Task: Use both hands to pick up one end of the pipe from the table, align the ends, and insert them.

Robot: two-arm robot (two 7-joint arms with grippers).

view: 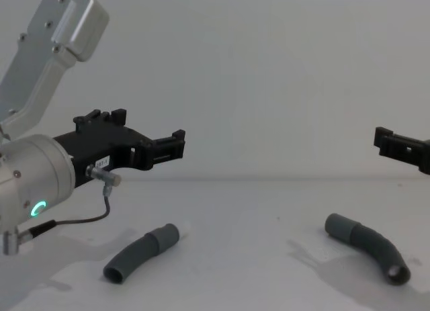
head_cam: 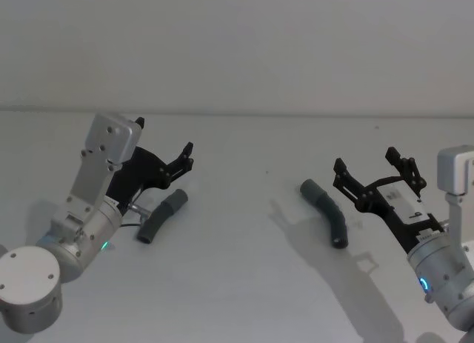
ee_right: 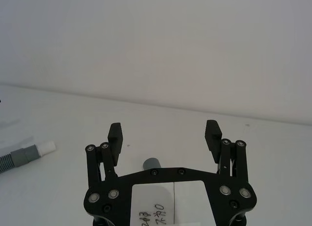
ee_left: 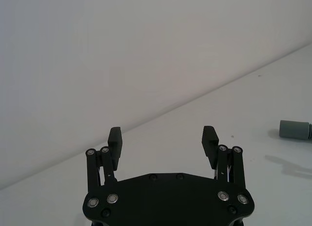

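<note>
The pipe's left piece (head_cam: 161, 217) and right piece (head_cam: 326, 213) lie ungrasped on the tabletop (head_cam: 244, 284) as the left gripper (head_cam: 164, 141) and right gripper (head_cam: 366, 161) hover above them, jaws spread, with the pick-up apparently next and each needing to descend.

1. Table (head_cam: 244, 298): white, matte, plain.
2. Left pipe (head_cam: 159, 218): lies flat on the table, below the left gripper (ee_left: 162, 140).
3. Right pipe (head_cam: 327, 212): lies flat, curved, below the right gripper (ee_right: 164, 134) and to its inner side; well apart from the left gripper.

The left hose piece (head_cam: 161, 217) and the right hose piece (head_cam: 326, 212) lie well apart on the counter (head_cam: 237, 298).
</note>
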